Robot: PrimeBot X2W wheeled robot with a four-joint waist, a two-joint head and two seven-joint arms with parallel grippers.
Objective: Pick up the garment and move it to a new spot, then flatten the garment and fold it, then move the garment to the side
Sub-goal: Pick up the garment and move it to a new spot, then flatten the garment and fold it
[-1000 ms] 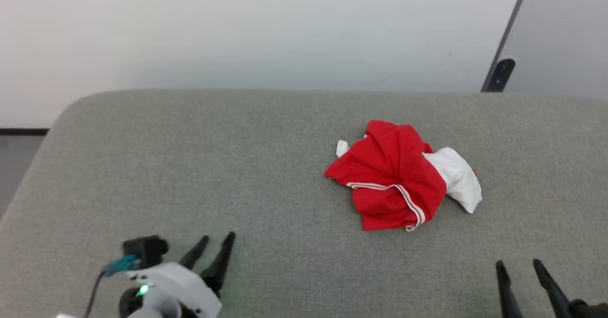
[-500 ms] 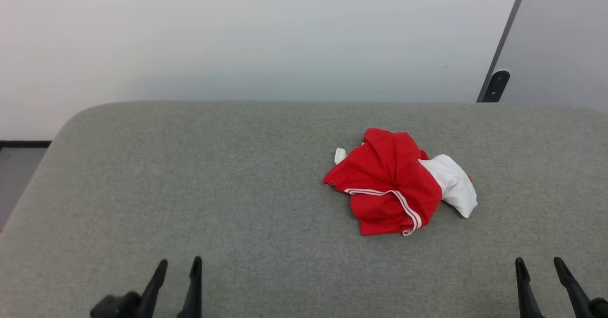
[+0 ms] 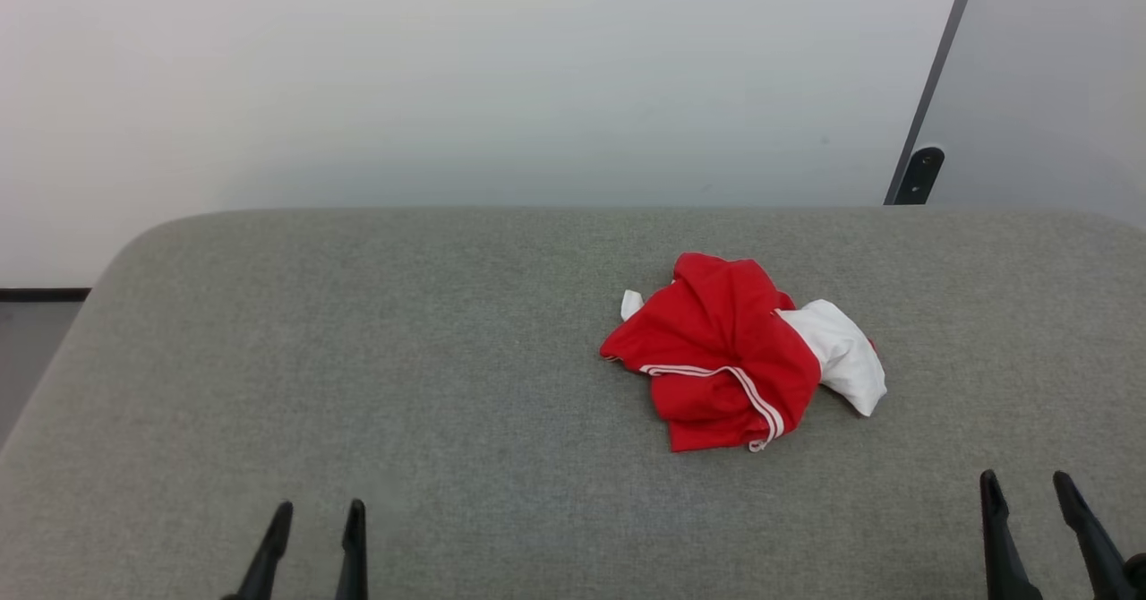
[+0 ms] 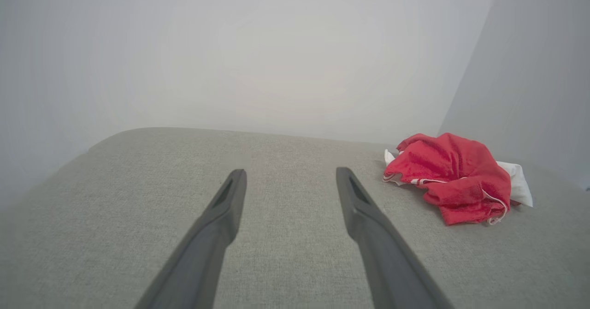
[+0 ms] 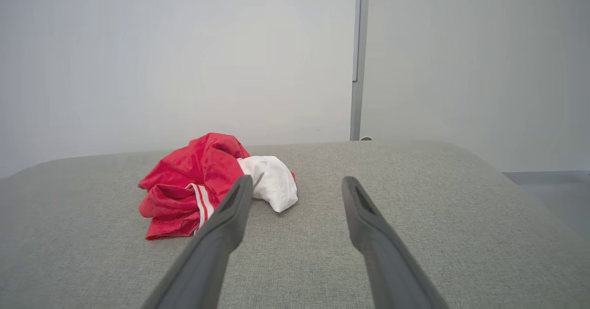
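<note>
The garment [image 3: 730,349] lies crumpled in a heap on the grey cushioned surface [image 3: 403,340], right of centre: red cloth with white-striped trim and a white sleeve sticking out on its right. My left gripper [image 3: 318,515] is open at the lower left, far from the heap. At the lower right my right gripper [image 3: 1025,485] stands open, nearer me than the sleeve. In the left wrist view the garment [image 4: 454,175] sits right of my open gripper [image 4: 290,175]. In the right wrist view the garment [image 5: 203,184] lies left of my open gripper [image 5: 297,183].
A pale wall [image 3: 492,72] rises behind the surface's far edge. At the upper right a dark vertical strip [image 3: 931,90] with a black fitting [image 3: 915,175] divides two wall panels. The surface rounds off at its far left corner [image 3: 143,233], with floor beyond.
The head camera has tilted, so the whole picture has shifted down. My left arm drew back toward me; its white wrist has left the view. The garment lies as before.
</note>
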